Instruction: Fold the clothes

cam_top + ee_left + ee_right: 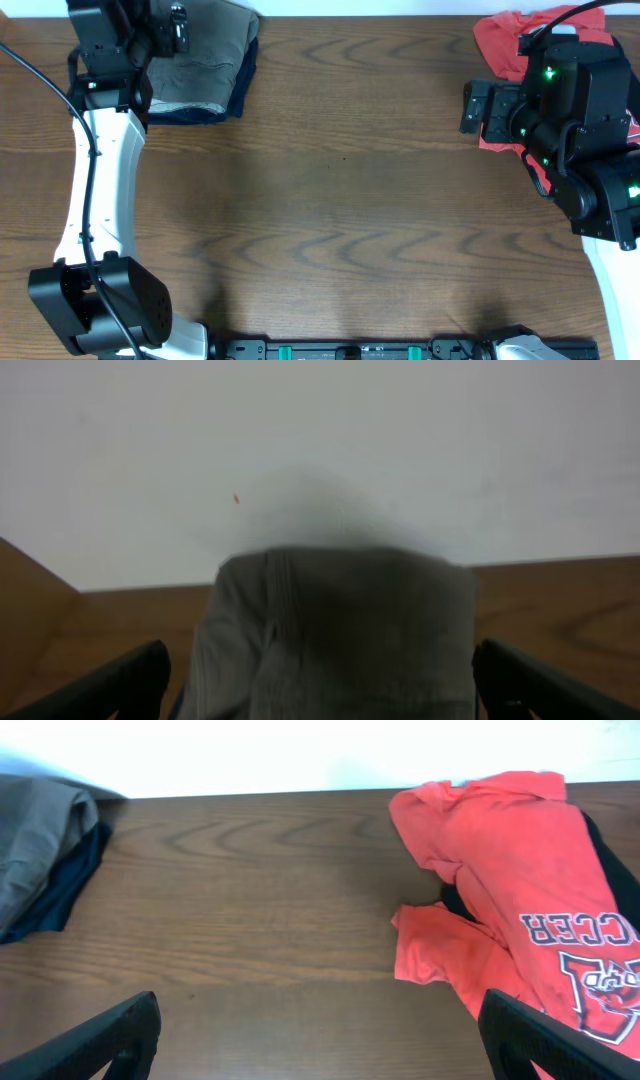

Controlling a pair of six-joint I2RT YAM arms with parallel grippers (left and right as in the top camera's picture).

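At the far left corner of the bench (340, 200), the clothes (200, 55) (a pair of grey-khaki shorts) are seen folded into a compact stack. They are laid on a dark navy garment (240, 90), whose edge shows along their right and near sides. The left claw (320, 685) is held wide open with nothing gripped. The shorts are found directly ahead of it, in line with the gap between its two fingers (110, 685), though whether cloth is touched cannot be told.

A close, blurred look at the shorts' fabric, with a stitched seam running down it, is given only by the left wrist view. The navy layer beneath is shown only from overhead and from the right wrist. The cloth is seen softly creased, its upper fold rounded.

Further right, the right claw (320, 1050) is likewise spread fully and empty. It is held well apart from the shorts, over the bench just beside a crumpled red T-shirt (510, 890) with white lettering.
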